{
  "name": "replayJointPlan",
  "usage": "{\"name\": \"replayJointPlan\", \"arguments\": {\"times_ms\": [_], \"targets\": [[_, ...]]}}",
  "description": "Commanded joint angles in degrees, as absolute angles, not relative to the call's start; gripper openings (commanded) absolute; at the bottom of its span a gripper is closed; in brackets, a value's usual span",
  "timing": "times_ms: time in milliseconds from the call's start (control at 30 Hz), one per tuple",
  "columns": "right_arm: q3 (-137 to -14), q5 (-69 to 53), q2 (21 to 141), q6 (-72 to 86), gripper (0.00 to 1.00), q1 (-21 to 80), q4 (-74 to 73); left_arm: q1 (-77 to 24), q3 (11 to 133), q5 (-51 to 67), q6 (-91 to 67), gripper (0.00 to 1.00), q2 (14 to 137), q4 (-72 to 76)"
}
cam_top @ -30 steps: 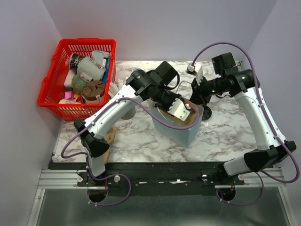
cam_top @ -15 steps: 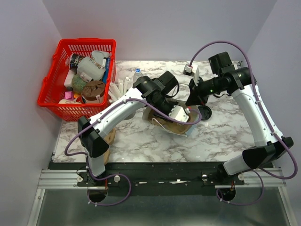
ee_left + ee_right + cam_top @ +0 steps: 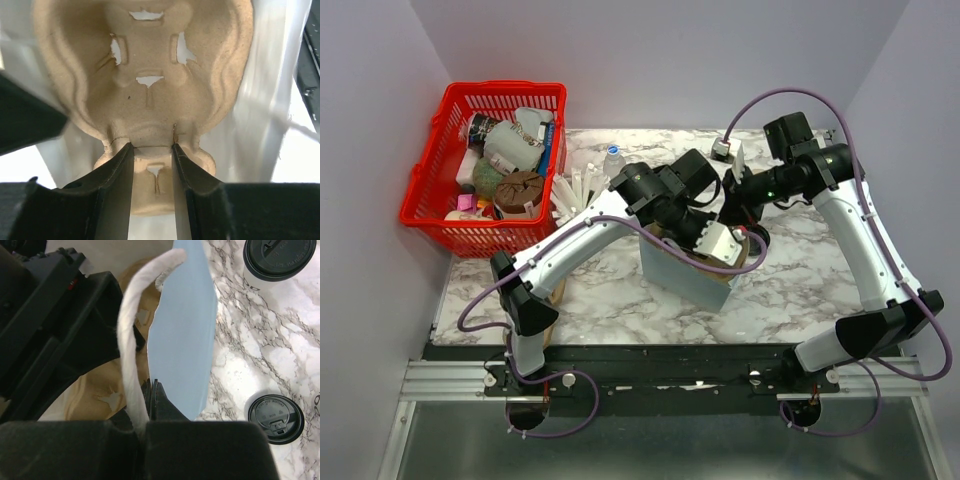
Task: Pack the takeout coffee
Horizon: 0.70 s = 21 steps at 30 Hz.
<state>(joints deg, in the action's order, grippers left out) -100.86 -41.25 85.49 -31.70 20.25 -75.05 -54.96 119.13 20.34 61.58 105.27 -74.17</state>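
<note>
Downward, left end effector point(image 3: 152, 150) pinching carrier point(image 3: 145, 65), apparently

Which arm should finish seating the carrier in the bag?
Left. The left gripper is clamped on the pulp carrier, which is partly inside the blue bag. The right gripper is shut on the bag's paper rim, so it is busy steadying the bag.
</note>
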Motion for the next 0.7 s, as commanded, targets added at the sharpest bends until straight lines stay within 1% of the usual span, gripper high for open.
{"name": "replayJointPlan", "arguments": {"times_ms": [0,167,267,500,667], "targets": [[-100.28,-42.71,84.64,-29.71,0.00,20.48,-75.76,-54.93,123.75,17.22,63.10,0.00,108.10,-79.71],[-99.23,-41.93,84.82,-29.53,0.00,20.48,-75.68,-54.93,126.20,16.88,65.48,0.00,110.91,-83.66],[-98.18,-41.57,84.47,-29.44,0.00,20.48,-75.50,-54.93,126.04,14.51,65.65,0.00,112.15,-85.33],[-96.15,-39.29,83.58,-29.88,0.00,20.39,-74.88,-54.93,125.86,9.68,64.42,0.00,111.89,-86.66],[-97.03,-38.67,83.93,-29.27,0.00,20.39,-74.36,-54.84,123.58,9.23,64.60,0.00,110.22,-86.66]]}}
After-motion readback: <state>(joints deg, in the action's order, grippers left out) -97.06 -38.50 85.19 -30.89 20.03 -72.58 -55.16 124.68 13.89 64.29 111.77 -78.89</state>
